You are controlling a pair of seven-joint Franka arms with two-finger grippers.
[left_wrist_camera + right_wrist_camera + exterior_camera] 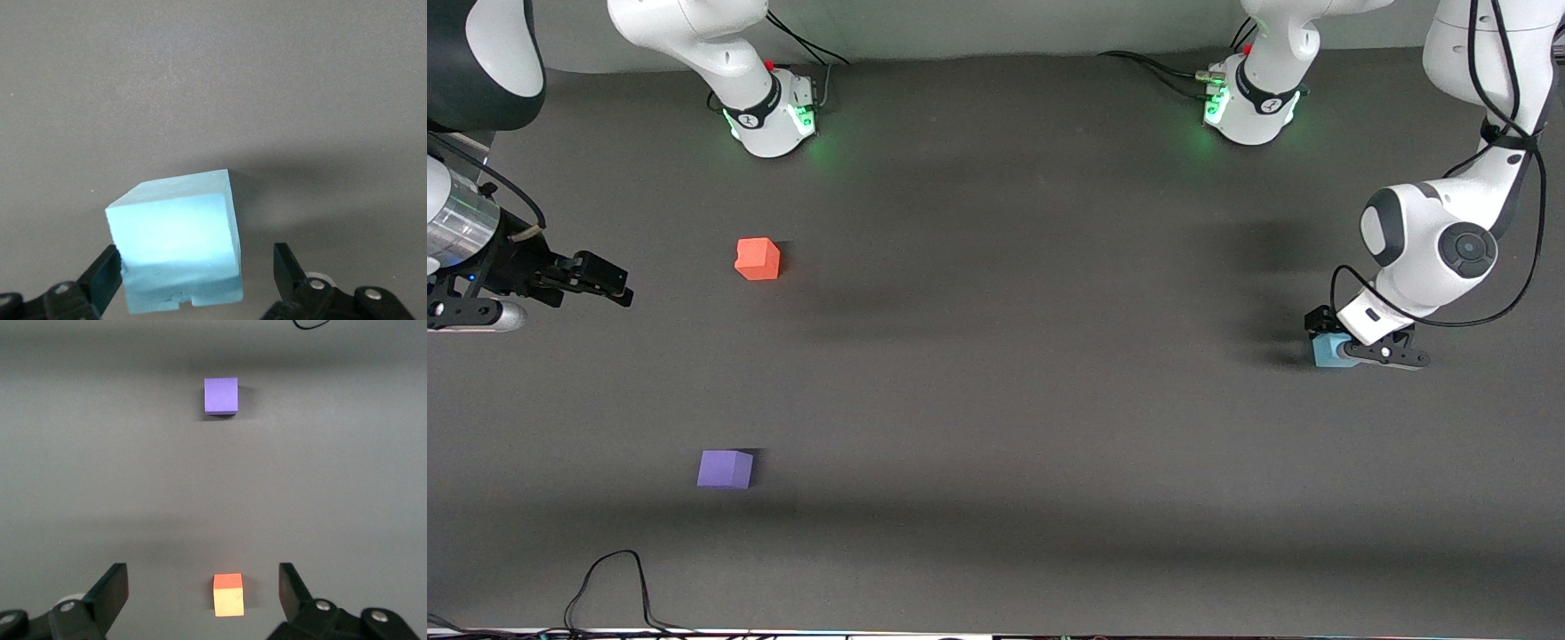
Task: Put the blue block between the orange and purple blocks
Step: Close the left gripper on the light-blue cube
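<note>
Blue block sits on the dark table at the left arm's end, well apart from the other two cubes. It is a matte sky-blue cube, so it has no long axis; in the left wrist view it stands turned a little askew to the fingers, with a small notch cut in the edge closest to the camera. The left gripper is down at the block, its jaws spread slightly wider than the cube: one dark fingertip touches a side of it, while the other stands just clear of it, so the block is framed rather than clamped.

The orange block and the purple block lie toward the right arm's end, apart from each other, the purple one nearer the front camera. Both are matte cubes with flat faces and crisp edges.

The right gripper waits in the air over the right arm's end of the table, its jaws spread wide and empty; its wrist view shows the orange block between the fingertips and the purple block farther off.
</note>
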